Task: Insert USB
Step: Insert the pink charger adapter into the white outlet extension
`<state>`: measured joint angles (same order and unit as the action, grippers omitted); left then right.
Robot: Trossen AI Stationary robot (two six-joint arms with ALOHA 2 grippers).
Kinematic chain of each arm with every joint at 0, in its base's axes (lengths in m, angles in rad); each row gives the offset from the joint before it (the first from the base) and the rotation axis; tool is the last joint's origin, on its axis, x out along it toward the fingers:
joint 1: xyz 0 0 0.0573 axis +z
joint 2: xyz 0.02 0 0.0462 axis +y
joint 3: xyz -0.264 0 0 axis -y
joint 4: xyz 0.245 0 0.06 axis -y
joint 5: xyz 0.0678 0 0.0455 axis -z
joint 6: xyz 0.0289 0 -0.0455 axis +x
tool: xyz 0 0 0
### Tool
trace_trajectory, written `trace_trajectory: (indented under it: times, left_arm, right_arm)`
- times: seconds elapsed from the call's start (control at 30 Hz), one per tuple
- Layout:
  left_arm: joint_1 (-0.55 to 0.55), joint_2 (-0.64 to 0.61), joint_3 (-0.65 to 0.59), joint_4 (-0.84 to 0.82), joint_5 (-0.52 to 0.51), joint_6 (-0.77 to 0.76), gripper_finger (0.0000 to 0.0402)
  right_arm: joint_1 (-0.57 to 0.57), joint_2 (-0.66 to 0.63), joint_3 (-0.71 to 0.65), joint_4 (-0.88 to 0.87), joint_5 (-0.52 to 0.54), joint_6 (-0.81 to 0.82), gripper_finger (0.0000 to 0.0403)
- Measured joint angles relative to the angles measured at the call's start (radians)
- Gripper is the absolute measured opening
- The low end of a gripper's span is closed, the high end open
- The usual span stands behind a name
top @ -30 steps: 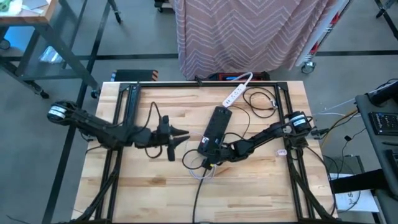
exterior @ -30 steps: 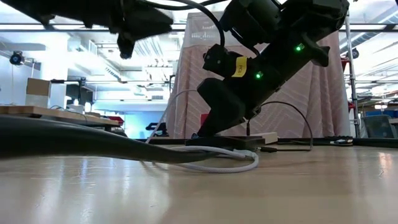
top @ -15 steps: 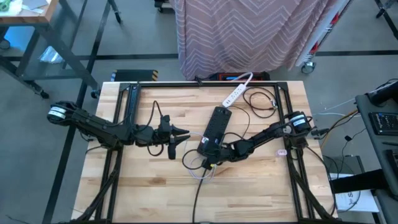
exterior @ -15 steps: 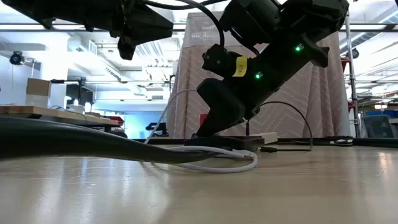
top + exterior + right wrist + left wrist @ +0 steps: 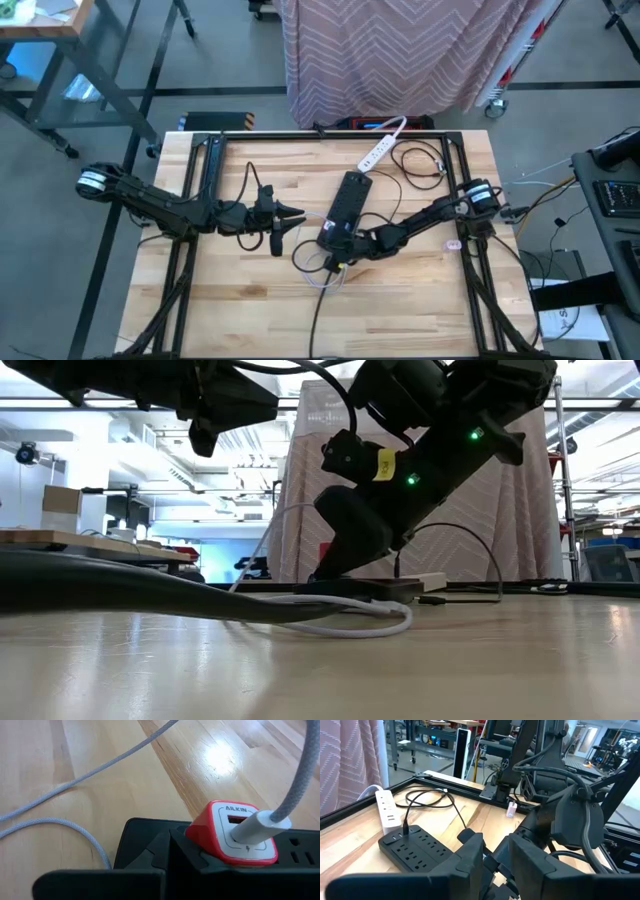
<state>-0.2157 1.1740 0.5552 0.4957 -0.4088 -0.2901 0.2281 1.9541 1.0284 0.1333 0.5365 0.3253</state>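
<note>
The black power strip lies slantwise at mid-table. A red charger with a white face is plugged into its near end. A white USB plug sits in one charger port, and its white cable loops on the table. My right gripper is shut, with its tips at the strip's near end beside the charger. My left gripper hovers open just left of the strip, above the table, and holds nothing. My right gripper rests its shut fingertips on the top of the strip's near end, hard against the red charger's lower edge. It comes slanting down from the table's right. The strip lies flat on the table. My left gripper touches nothing.
A white power strip and coiled black cords lie toward the far right. A black frame rail runs along the far edge. Bare wood shows toward the near edge. A striped cloth hangs beyond the table.
My left gripper has kept its place, staying open above the table. The right gripper, the strip and the charger have kept their places.
</note>
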Motion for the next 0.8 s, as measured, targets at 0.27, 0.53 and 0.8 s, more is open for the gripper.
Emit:
trace_trajectory:
  times: [0.27,0.53,0.8]
  left_arm:
    - [0.000,0.000,0.000,-0.003,0.000,0.016,0.0084]
    - [0.002,0.000,0.000,-0.041,0.000,0.019,0.0081]
    - [0.010,0.000,-0.001,-0.059,-0.001,0.019,0.0083]
  right_arm:
    - [0.013,0.000,0.060,-0.021,-0.005,-0.054,0.0000]
    - [0.039,-0.001,0.116,-0.058,-0.018,-0.106,0.0000]
    - [0.064,-0.003,0.165,-0.045,-0.395,-0.239,0.0000]
